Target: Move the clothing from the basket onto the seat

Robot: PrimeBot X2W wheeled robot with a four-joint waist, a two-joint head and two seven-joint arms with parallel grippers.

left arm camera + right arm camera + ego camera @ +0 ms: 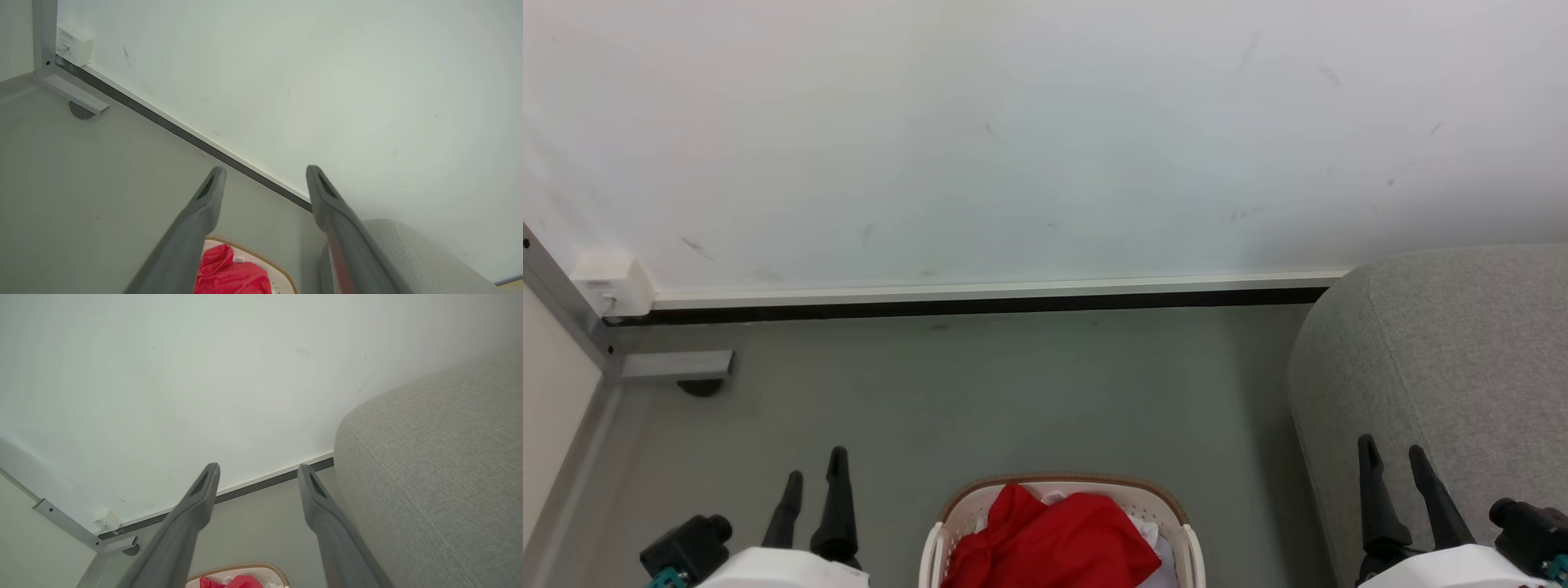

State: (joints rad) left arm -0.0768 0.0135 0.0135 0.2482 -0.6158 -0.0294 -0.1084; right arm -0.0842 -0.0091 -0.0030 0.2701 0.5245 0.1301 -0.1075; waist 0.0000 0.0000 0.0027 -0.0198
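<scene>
Red clothing (1049, 539) lies heaped in the cream basket (1168, 510) with a brown rim, at the bottom middle of the head view; a bit of white fabric shows beside it. The grey seat (1445, 359) stands to the right of the basket. My left gripper (814, 469) hangs open over the floor to the basket's left. In front of the seat's edge, my right gripper (1392, 453) is open too. The left wrist view shows the clothing (229, 273), the basket's rim (282, 271) and the seat (412, 253) past empty fingers. The right wrist view shows the basket (261, 573) and the seat (433, 465).
A white wall (1045, 139) with a dark baseboard runs behind the grey floor (1013, 392). A metal frame leg (674, 365) and a small white box (609, 282) sit at the far left corner.
</scene>
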